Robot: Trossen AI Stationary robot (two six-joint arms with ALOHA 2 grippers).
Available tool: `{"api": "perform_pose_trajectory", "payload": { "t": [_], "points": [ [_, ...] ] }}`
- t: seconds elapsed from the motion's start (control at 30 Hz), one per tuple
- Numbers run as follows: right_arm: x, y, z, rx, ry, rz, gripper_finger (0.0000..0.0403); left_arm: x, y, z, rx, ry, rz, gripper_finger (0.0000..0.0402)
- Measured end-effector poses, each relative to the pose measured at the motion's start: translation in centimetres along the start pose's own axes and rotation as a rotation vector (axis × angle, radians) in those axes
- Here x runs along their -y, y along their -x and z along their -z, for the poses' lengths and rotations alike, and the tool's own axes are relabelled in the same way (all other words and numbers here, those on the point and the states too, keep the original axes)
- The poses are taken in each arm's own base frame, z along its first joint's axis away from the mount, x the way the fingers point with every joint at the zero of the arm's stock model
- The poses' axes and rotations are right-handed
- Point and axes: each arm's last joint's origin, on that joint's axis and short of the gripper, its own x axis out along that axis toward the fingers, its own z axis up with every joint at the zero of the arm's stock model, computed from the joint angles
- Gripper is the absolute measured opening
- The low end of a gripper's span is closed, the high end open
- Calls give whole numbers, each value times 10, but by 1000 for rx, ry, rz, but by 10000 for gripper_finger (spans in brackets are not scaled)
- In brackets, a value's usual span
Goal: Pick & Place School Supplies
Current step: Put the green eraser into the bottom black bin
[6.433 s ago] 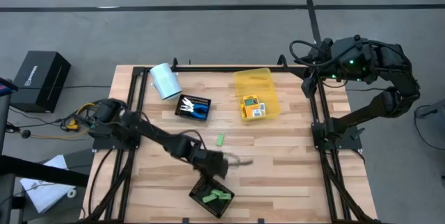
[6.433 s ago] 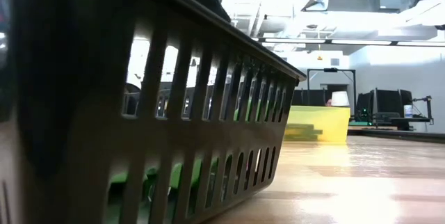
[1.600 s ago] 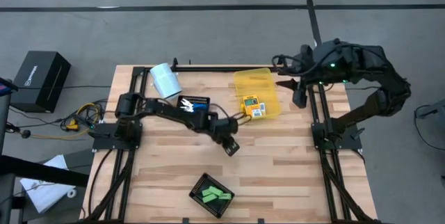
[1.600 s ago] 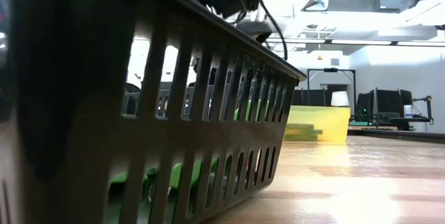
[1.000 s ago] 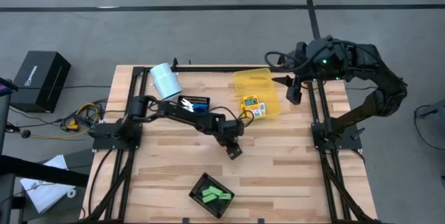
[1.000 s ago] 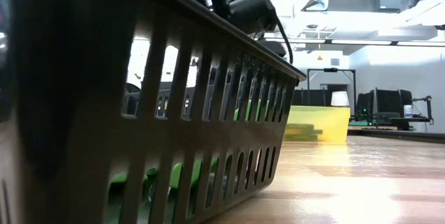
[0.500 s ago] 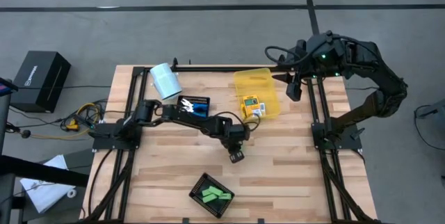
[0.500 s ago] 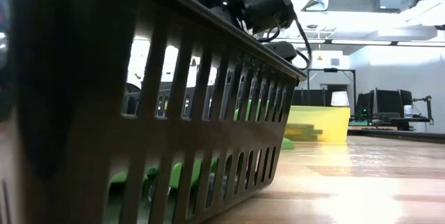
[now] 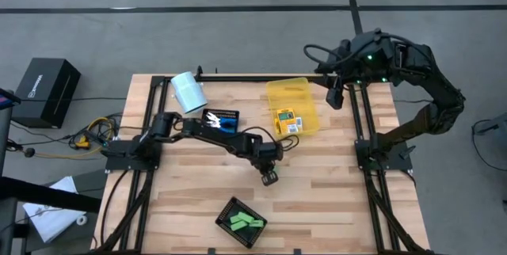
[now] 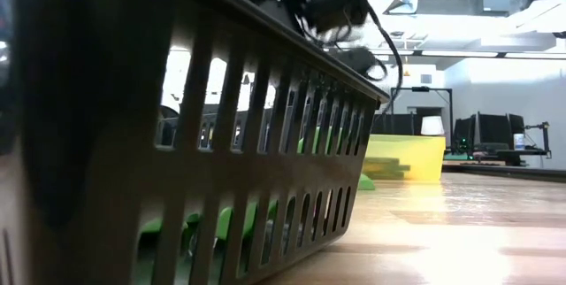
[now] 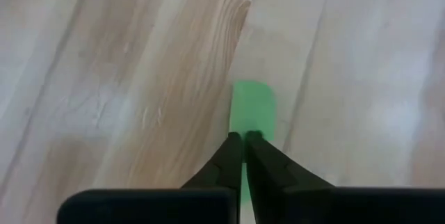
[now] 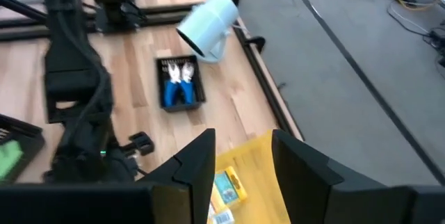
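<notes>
Left gripper (image 9: 270, 178): low over the table's middle, fingers pressed together, tips right above a light-green piece (image 11: 252, 108); contact with it seems likely but is unclear.
Right gripper (image 12: 240, 156): raised beside the yellow bin (image 9: 287, 93), fingers spread apart, empty.
Packs (image 9: 287, 119): in the bin, below the right gripper.
Black tray (image 9: 238, 211): on the near side of the left gripper, holding more green pieces (image 9: 245, 223).

— What sits along the bench's far edge?
— A pale white-blue cylinder (image 9: 188, 92) lies tipped near the far left corner; a yellow translucent bin (image 9: 285, 91) stands right of the middle.
— And the dark trays?
— One black tray (image 9: 221, 113) just beside the cylinder, another slotted black tray (image 9: 228, 210) at the near edge. A black box (image 9: 47, 90) rests on the floor.
</notes>
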Motion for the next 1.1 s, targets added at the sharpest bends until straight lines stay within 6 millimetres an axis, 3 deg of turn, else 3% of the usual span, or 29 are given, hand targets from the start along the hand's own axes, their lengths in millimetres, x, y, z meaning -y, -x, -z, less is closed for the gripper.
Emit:
{"api": "perform_pose_trajectory", "payload": {
  "t": [0.43,0.63,0.77,0.93,1.1],
  "points": [
    [-20,-1,-4,29,31,-272,124,38,118,-17,293,34,90,2],
    [-38,-7,-5,-1,58,-337,121,46,168,5,352,95,76,1],
    [-58,-28,-3,-128,74,-378,122,44,191,25,362,135,65,1],
    [-94,-83,6,-394,245,-380,122,40,222,46,397,177,127,19],
    [-122,-142,15,-523,321,-437,128,38,267,68,512,171,164,67]
  ]
}}
